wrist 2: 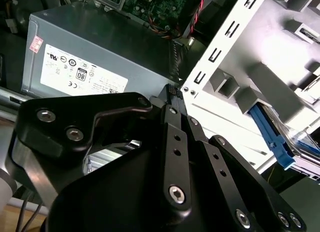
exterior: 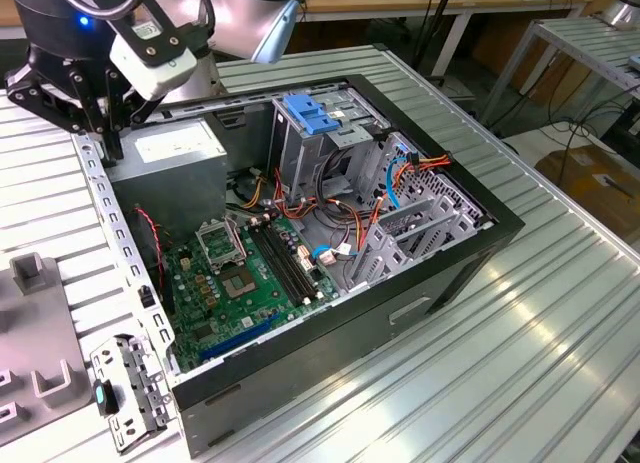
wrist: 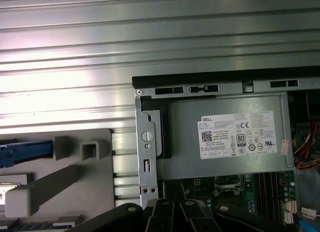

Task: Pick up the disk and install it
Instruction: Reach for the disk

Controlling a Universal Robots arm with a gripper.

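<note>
The disk lies in a grey fixture beside the open computer case; one blue side rail and a bit of its silver body show at the picture's edge. The first wrist view shows the disk by its blue rail, with a white label just beside it. My gripper hangs above the case's side wall, next to the grey power-supply box, its black fingers close together with nothing between them. In the exterior view the gripper is over the case's back corner at that view's left.
The open case holds a green motherboard, loose cables and a metal drive cage with a blue latch. The grey fixture and a small bracket lie on the ribbed metal table at the exterior view's left.
</note>
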